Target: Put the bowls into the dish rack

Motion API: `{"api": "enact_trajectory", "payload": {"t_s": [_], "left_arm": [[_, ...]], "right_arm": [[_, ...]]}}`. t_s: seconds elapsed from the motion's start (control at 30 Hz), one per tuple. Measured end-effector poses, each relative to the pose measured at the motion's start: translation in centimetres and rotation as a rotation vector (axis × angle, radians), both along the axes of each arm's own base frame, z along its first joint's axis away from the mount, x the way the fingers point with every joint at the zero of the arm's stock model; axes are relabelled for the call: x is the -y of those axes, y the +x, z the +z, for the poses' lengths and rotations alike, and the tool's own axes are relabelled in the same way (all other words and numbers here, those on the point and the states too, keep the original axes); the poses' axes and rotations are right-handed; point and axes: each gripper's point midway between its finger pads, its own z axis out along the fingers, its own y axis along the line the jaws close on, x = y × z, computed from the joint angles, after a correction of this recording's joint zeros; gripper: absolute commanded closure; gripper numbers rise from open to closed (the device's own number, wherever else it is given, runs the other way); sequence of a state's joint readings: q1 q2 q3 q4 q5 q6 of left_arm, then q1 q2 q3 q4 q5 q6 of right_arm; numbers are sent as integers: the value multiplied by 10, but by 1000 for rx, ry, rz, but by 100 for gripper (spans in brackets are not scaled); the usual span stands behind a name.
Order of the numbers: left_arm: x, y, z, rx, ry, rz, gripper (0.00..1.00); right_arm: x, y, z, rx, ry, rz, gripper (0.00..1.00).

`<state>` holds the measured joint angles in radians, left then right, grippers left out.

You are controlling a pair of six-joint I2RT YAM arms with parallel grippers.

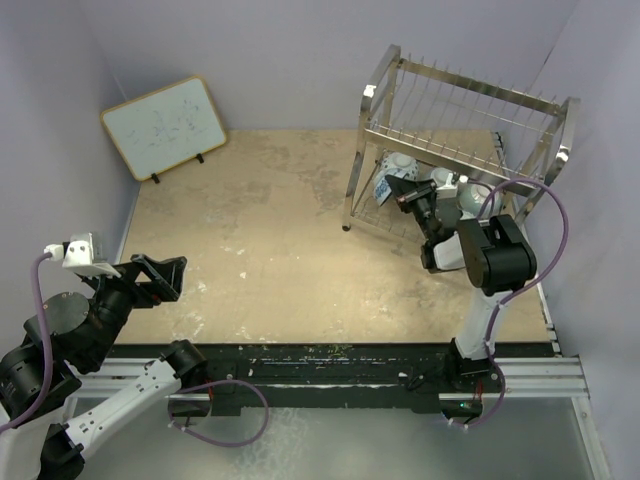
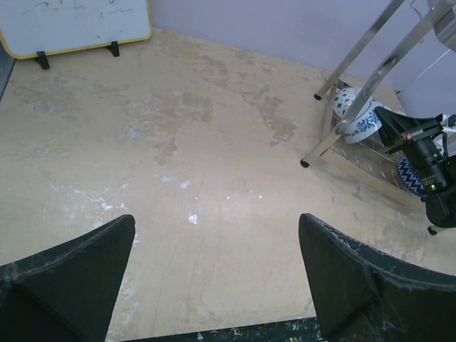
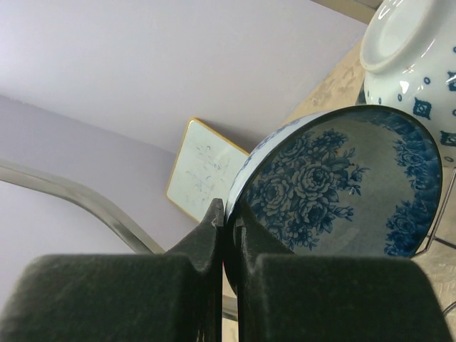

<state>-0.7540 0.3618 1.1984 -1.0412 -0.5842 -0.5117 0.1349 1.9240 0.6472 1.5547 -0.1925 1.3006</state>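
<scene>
The silver wire dish rack (image 1: 460, 110) stands at the far right of the table. My right gripper (image 1: 403, 194) reaches into its lower tier and is shut on the rim of a blue-and-white floral bowl (image 3: 335, 185), held on edge; my right gripper (image 3: 229, 221) has one finger on each side of the rim. A second blue-and-white bowl (image 3: 410, 64) rests just beyond it, with its foot showing. A pale bowl (image 1: 478, 196) sits further right in the lower tier. My left gripper (image 1: 160, 276) is open and empty, high over the table at the near left. The other bowls are partly hidden.
A framed whiteboard (image 1: 165, 125) leans at the far left corner. Purple walls close in the table on three sides. The rack's tubular legs (image 2: 356, 107) and the right arm's wrist (image 2: 427, 164) show at the right of the left wrist view.
</scene>
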Motion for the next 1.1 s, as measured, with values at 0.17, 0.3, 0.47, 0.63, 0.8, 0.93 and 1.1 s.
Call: {"api": "enact_trajectory", "payload": {"t_s": [0.17,0.3,0.47,0.63,0.8,0.93,1.1], "left_arm": [[0,0,0,0,1,0,1],[0,0,0,0,2,0,1],[0,0,0,-1,2,1,1],[0,1,-2,-4,8,5,1],[2,3,-9,-17,22,4,1],[2,3,-10,-19,28,3,1],[2,3,-10,-20,28,3,1]], "right_arm": [[1,5,-4,-11,22,1,100],[-1,9,-5,-2,66,13,98],[5,6,-9,-15,93,-2,95],[18,1,-13,-43,123,-31,83],[28,-6,-23,-80,133,-50,74],[28,-14,-34,-114,132,-45,72],[32,-22,-42,-135,119,-56,60]]}}
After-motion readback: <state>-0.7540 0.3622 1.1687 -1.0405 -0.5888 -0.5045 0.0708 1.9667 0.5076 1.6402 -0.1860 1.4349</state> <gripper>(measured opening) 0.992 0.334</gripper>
